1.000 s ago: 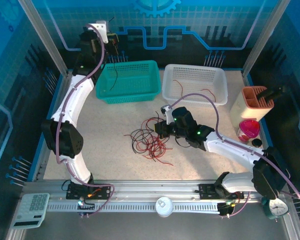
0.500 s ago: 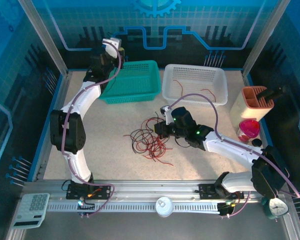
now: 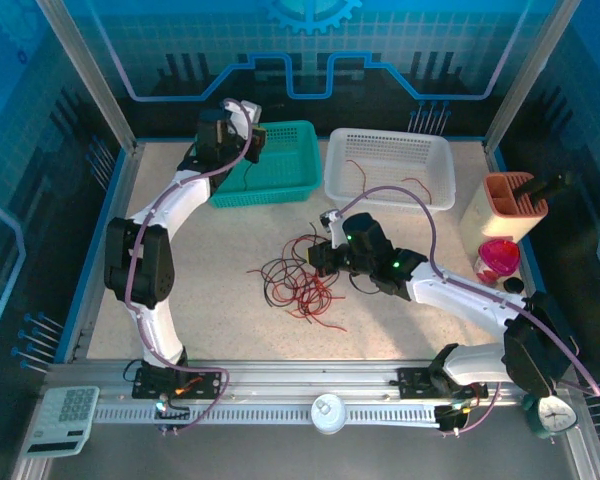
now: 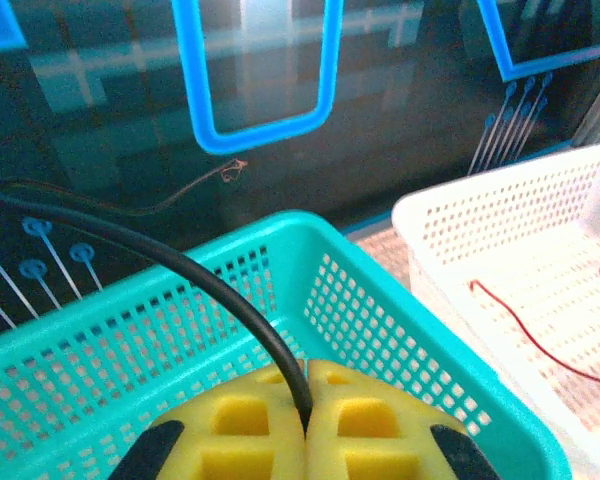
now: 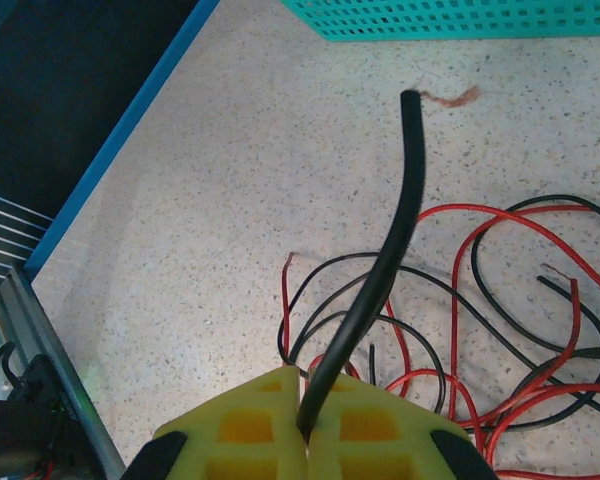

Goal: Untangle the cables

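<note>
- Cables (image 3: 295,280), red and black, lie in a loose tangle at the middle of the worktop (image 3: 200,300), near of both baskets.
- The left arm (image 3: 160,215) reaches to the far left, and the left jaws stand over the teal basket (image 3: 285,165).
- The left jaws are pressed together on one black cable (image 4: 235,300). It rises from between the yellow pads (image 4: 245,435), bends away to the left, and ends in a bare coppery tip (image 4: 230,170).
- The white basket (image 3: 390,165) sits just right of the teal one, with thin red cables (image 4: 540,345) lying on its floor.
- The right arm (image 3: 450,290) stretches in from the near right, and the right jaws sit at the right edge of the tangle.
- The right jaws pinch another black cable (image 5: 380,270). It stands up from between the pads and curves toward a frayed copper end (image 5: 450,97) near the teal basket's wall.
- Beneath that held cable, red and black loops (image 5: 500,330) rest on the speckled worktop.
- An orange holder (image 3: 515,200) and a pink container (image 3: 498,260) stand at the right edge, well apart from the tangle.
</note>
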### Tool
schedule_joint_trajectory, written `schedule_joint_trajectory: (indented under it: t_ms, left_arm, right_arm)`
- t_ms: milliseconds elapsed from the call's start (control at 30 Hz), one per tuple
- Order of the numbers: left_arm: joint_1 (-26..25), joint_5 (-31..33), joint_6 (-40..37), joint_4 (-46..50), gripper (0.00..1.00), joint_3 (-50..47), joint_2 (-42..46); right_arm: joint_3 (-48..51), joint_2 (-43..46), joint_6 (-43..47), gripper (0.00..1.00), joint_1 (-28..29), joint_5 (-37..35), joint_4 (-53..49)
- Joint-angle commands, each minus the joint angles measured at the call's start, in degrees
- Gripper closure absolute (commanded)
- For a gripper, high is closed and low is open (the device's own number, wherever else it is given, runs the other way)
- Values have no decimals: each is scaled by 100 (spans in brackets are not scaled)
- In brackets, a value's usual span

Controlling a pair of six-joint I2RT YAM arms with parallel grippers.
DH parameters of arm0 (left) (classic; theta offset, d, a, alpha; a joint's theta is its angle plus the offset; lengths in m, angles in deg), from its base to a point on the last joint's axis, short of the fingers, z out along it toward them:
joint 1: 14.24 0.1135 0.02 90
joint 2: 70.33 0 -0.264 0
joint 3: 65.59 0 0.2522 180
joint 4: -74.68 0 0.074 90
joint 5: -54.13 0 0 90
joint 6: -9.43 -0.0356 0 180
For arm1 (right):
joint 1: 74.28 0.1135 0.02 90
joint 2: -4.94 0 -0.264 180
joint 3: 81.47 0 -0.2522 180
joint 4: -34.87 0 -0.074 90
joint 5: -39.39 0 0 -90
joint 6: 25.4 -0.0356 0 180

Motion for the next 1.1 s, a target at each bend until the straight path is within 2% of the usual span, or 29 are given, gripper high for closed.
schedule_joint_trajectory:
  t_ms: [0, 233, 433, 567, 633, 867, 1000, 1067]
  left_arm:
    - [-89, -298, 298, 553, 100, 64, 76]
    - [-191, 21, 390, 1018, 99, 94, -124]
    - [-191, 480, 337, 2136, 74, 1092, -772]
    - [-208, 586, 260, 2581, 61, 1673, -1108]
    - [-217, 628, 242, 2618, 58, 1782, -1146]
    - [-252, 634, 326, 2655, 50, 2021, -759]
    - [-252, 463, 651, 2887, 47, 2097, -181]
    - [-239, 403, 911, 2847, 46, 1799, 289]
  right_arm:
    - [-226, 26, -11, 100, -2, 62, 41]
    - [-280, -71, 10, 100, 11, 105, 19]
    - [-483, -142, 10, 100, 42, 108, -10]
    - [-527, -194, 19, 100, 56, 99, -35]
    - [-551, -199, 28, 100, 64, 98, -58]
    - [-671, -231, 106, 100, 90, 104, -150]
    - [-922, -347, 182, 100, 92, 158, -259]
    - [-1112, -405, 226, 100, 84, 185, -290]
